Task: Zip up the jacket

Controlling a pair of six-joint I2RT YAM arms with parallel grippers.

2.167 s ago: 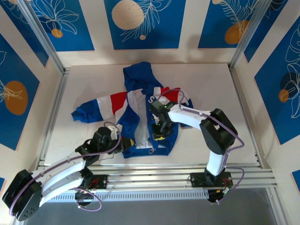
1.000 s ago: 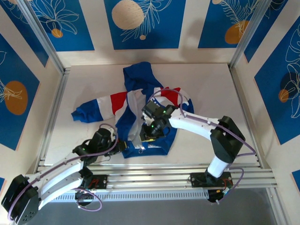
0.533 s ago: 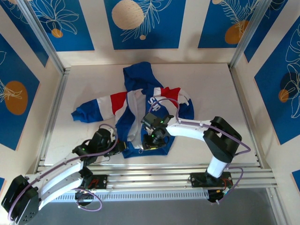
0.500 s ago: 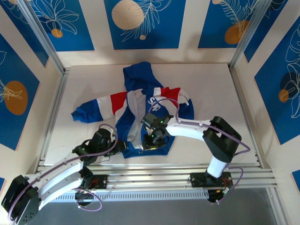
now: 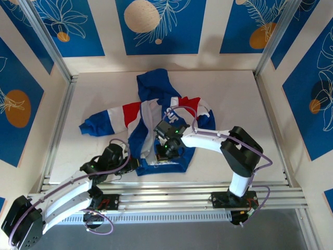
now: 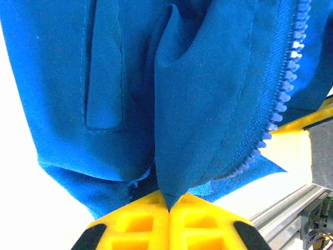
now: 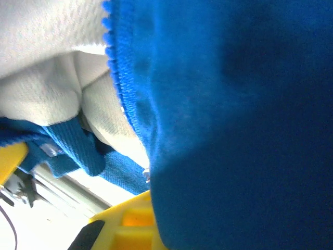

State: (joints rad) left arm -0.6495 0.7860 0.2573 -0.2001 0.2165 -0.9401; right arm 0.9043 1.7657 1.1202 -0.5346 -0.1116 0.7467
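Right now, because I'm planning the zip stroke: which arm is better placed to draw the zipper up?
Right. The right fingers are shut beside the zipper teeth on the jacket front, while the left fingers pinch its hem, anchoring it. Whether the pull is caught, I cannot tell.

We see the left arm (image 5: pixel 67 187) lying low, stretched from its base at the near left, with its wrist turned to the right. The left gripper (image 5: pixel 138 163) has its yellow fingers (image 6: pixel 140 224) pressed together on a fold of the jacket (image 6: pixel 197 104). The right arm (image 5: pixel 208 139) rises from its base at the near right, elbow bent, forearm reaching left. The right gripper (image 5: pixel 165 152) is tipped downward, its jaws closed.
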